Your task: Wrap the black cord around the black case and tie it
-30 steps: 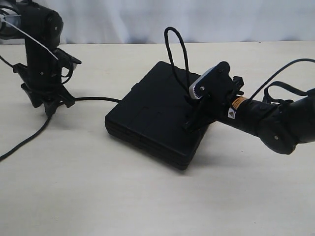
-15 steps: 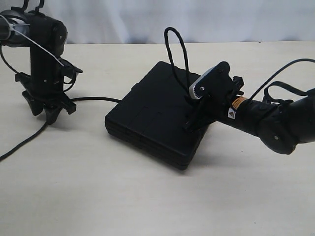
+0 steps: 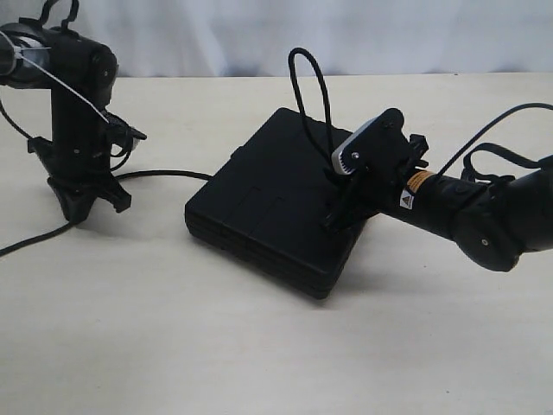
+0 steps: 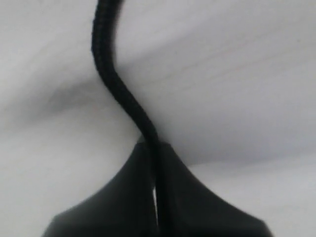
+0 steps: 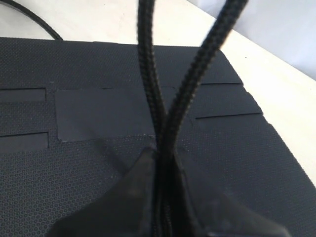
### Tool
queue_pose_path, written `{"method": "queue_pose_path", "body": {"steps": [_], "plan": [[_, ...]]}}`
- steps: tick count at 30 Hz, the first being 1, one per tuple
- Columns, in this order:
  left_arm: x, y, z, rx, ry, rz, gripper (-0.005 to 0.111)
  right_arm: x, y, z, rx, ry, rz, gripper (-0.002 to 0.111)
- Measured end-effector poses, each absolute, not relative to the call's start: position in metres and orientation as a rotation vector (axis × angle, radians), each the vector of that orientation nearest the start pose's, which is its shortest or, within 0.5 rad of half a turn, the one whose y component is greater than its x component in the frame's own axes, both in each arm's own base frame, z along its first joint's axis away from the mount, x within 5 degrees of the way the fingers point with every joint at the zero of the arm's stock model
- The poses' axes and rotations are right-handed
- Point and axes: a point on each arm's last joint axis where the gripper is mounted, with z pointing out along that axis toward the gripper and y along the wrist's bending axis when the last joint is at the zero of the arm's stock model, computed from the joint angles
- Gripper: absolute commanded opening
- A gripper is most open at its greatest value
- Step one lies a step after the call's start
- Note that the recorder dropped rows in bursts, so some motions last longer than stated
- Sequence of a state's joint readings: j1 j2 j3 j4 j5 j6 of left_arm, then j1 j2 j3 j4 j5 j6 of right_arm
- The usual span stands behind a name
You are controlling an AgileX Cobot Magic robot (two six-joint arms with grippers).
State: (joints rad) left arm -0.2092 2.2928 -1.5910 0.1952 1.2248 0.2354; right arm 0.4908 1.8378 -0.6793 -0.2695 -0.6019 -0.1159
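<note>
Black case point(image 3: 259, 203) sits in the middle of the table point(image 3: 259, 363). My right gripper point(image 5: 160, 154), reaching in from three o'clock, is pinched tight on two strands of the black cord point(image 3: 164, 174), with a loop standing over the case top. My left gripper point(image 4: 155, 148), out at nine o'clock, is clamped on the cord's free run. Early days, I'd say: no full wrap, no knot showing.
</note>
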Motion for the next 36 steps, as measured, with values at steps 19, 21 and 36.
{"method": "queue_pose_path", "body": {"steps": [19,21,36], "plan": [[0.434,-0.02,0.154,-0.046,2.929,-0.352,0.0,0.285,0.168,0.133,-0.915,1.846,0.25,0.004],[0.434,-0.02,0.147,-0.049,2.945,-0.353,0.0,0.285,0.168,0.133,-0.915,1.846,0.25,0.004],[0.441,-0.02,0.106,-0.098,2.965,-0.357,0.036,0.285,0.168,0.133,-0.915,1.846,0.25,0.004]]}}
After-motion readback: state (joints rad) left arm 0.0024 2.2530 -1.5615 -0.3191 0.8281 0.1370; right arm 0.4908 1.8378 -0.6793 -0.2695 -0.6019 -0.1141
